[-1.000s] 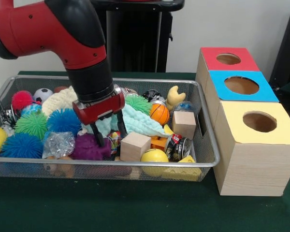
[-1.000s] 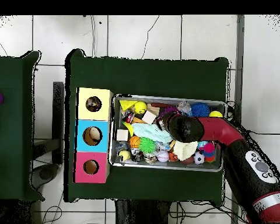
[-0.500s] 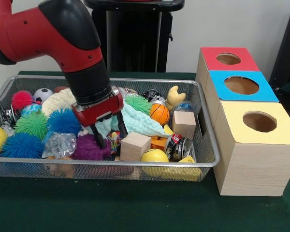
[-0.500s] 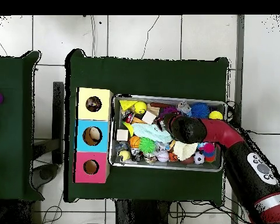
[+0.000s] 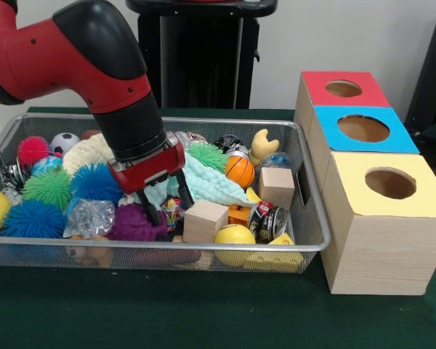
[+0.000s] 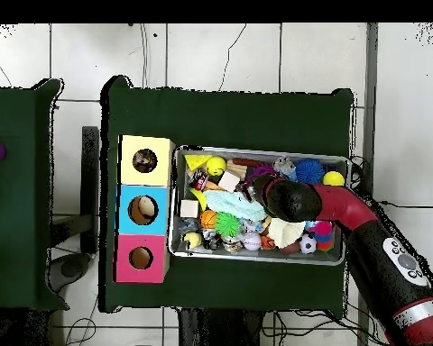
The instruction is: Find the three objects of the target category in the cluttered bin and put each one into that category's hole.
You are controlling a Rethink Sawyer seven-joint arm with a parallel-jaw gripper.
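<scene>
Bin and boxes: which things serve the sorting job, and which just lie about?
Job:
wire bin
gripper, its jaws open over the clutter
red box, blue box, yellow box, each with a hole

Lying about:
green cloth
second table

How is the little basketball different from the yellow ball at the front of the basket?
The basketball is orange with black lines; the yellow ball has a smiley face. The basketball looks smaller. The basketball lies further back beside the pale green cloth; the yellow ball lies against the basket's front wall, next to a wooden block. Both are round.
</scene>
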